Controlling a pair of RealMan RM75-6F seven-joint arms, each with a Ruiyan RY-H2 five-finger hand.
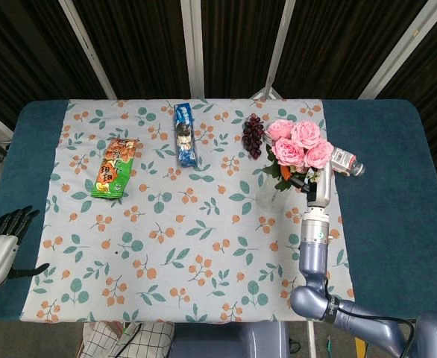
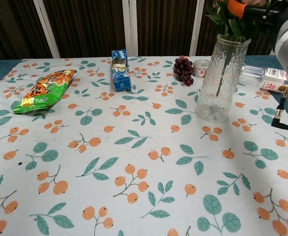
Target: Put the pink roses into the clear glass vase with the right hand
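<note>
Far left of the clear glass vase (image 2: 221, 78), left hand (image 1: 1, 242) idle off the worktop (image 1: 203, 224), fingers apart, empty. Pink roses (image 1: 298, 143) with stems already inside the vase, right hand (image 1: 312, 173) clamped below the blooms. Best lowered straight, then released gently to avoid tipping.

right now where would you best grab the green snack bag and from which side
Probably from above, across its narrow middle. The green snack bag lies flat on the tablecloth with its long axis running away from the robot, so fingers closing on its two long edges span the least width. It sits on the left, nearer the idle left hand, with open cloth around it.
</note>
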